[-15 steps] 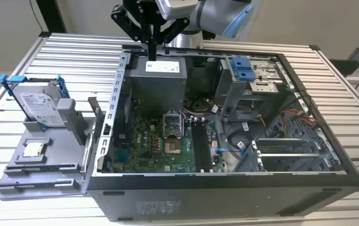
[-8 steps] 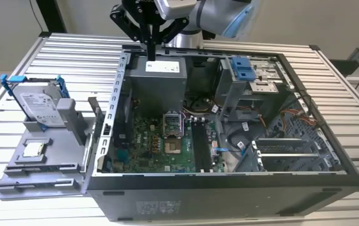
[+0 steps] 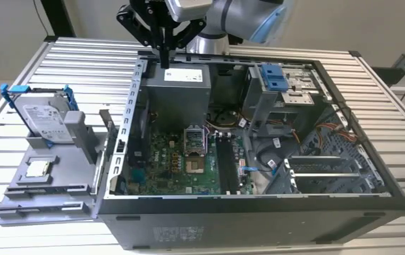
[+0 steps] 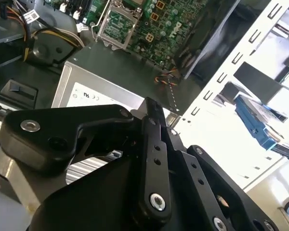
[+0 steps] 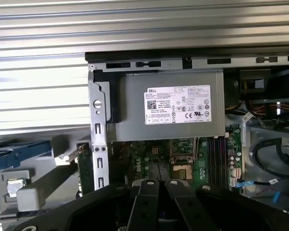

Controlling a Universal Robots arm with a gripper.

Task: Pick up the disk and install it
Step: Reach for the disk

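The disk stands on edge in a grey holder at the exterior view's left, outside the open computer case. It is silver with a white label and a blue rail around it. Its blue rail also shows in the second wrist view and the first wrist view. My gripper hangs over the case's far corner, above the power supply, well away from the disk. Its black fingers lie together and hold nothing; they also show in the first wrist view.
A small square processor chip lies on the grey holder below the disk. Inside the case are the green motherboard, loose cables and a grey cage with a blue latch. Everything rests on a slatted metal table.
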